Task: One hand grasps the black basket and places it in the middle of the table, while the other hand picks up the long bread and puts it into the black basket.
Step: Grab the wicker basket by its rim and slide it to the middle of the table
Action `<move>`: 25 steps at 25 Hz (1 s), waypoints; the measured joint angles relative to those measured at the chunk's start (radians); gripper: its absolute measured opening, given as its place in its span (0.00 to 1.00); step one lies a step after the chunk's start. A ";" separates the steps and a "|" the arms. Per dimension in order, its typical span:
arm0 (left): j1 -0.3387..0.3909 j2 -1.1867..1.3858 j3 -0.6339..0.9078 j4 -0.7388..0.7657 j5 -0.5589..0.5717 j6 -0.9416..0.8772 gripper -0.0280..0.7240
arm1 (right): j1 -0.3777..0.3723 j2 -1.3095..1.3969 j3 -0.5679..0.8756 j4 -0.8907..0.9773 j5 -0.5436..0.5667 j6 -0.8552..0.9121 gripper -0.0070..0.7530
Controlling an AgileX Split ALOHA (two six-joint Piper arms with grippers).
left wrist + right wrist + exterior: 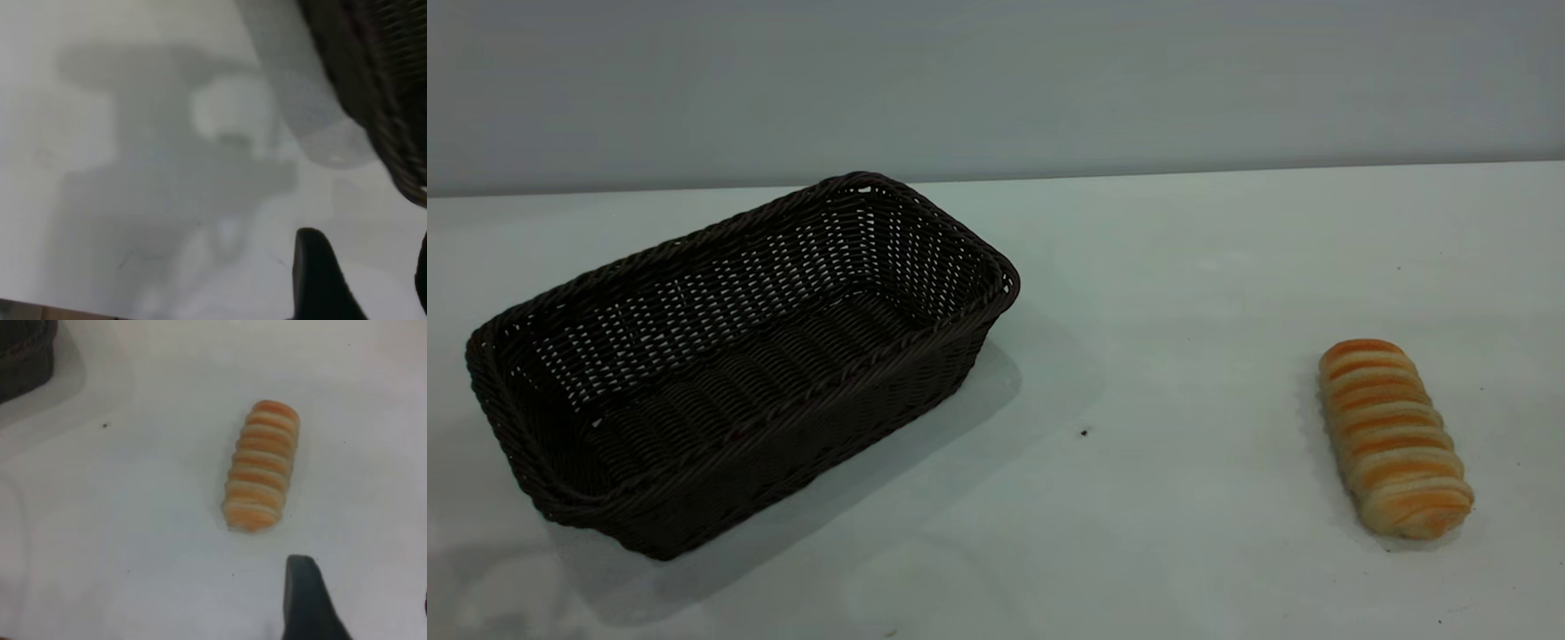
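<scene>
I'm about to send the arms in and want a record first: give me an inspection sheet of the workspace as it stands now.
Surface: white table, a few tiny dark specks, one between the two objects.
Black basket: upright at the table's left side, lying at a slant, empty, not yet in the middle.
Long bread: flat on the table at the right, well apart from the basket, untouched.
Clutter: nothing seen.
Left gripper: above bare table beside the basket's rim, holding nothing; one finger shows.
Right gripper: above the table near the bread, holding nothing; one finger shows.
Cables: nothing seen.
Surroundings: plain grey wall behind the table.
</scene>
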 joint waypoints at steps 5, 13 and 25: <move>0.000 0.165 -0.078 -0.057 -0.051 -0.009 0.59 | 0.000 0.000 0.000 0.002 0.000 0.000 0.54; 0.000 0.328 -0.242 -0.100 -0.024 -0.002 0.59 | 0.000 0.000 0.000 0.003 0.000 0.000 0.54; 0.000 0.437 -0.340 -0.104 0.047 -0.001 0.59 | 0.000 0.000 0.000 0.002 -0.002 0.000 0.55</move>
